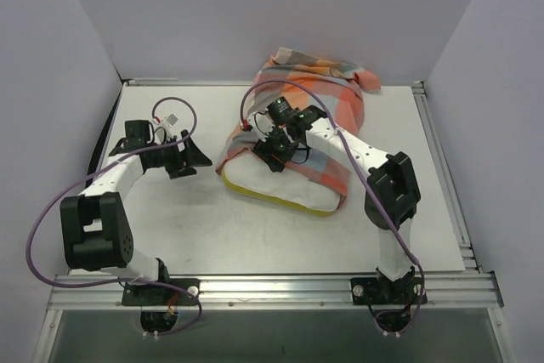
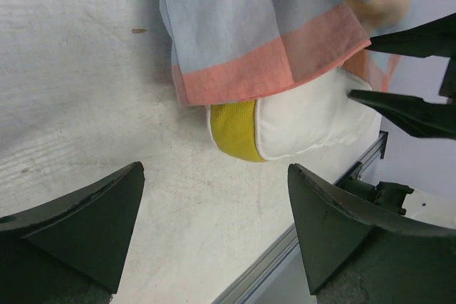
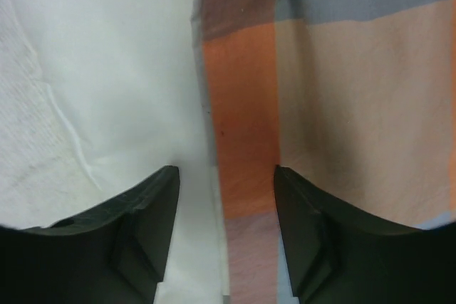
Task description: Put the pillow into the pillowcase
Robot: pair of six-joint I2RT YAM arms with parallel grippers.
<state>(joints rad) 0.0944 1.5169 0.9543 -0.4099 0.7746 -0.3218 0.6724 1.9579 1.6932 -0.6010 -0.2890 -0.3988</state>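
The near end of the pillow (image 1: pixel 285 191) protrudes from the pillowcase (image 1: pixel 327 104). Your left gripper (image 1: pixel 189 161) hangs open over the table (image 1: pixel 170 231), apart from both. Your right gripper (image 3: pixel 225 176), jaws open, straddles the hem (image 3: pixel 242 105). If you pinch hem and pillow together, pulling likely drags the pillow rather than covering it.

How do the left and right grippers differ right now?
The left gripper hangs over bare table, beside the pillow; the right gripper sits over the pillow, at the pillowcase hem. The left fingers spread wide; the right fingers look closer, straddling that hem. Both are open, gripping nothing.
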